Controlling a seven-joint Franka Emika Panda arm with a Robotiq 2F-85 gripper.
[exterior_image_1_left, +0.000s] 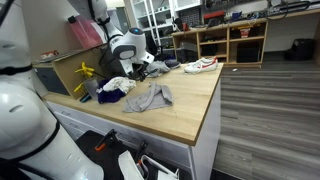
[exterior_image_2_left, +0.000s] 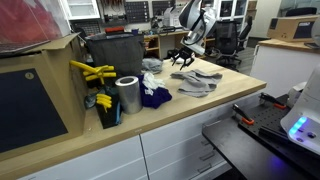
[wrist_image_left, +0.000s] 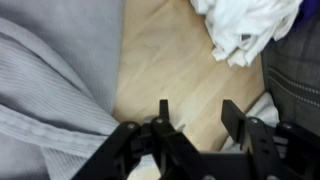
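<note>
In the wrist view my gripper (wrist_image_left: 198, 115) is open, its two black fingers apart over bare wood with nothing between them. A grey ribbed cloth (wrist_image_left: 50, 90) lies just to its left, touching or very near the left finger. A crumpled white cloth (wrist_image_left: 245, 25) lies ahead to the right. In both exterior views the gripper (exterior_image_1_left: 145, 62) (exterior_image_2_left: 183, 58) hangs low over the wooden table (exterior_image_1_left: 190, 110), above the far end of the grey cloth (exterior_image_1_left: 150, 97) (exterior_image_2_left: 197, 80). The white cloth (exterior_image_1_left: 118, 85) (exterior_image_2_left: 152, 68) lies beside it.
A dark blue cloth (exterior_image_2_left: 155, 97) and a silver cylinder (exterior_image_2_left: 127, 95) sit near yellow tools (exterior_image_2_left: 92, 72) and a dark bin (exterior_image_2_left: 115, 55). A red-and-white shoe (exterior_image_1_left: 200, 66) lies at the table's far end. Shelves (exterior_image_1_left: 230, 40) stand behind.
</note>
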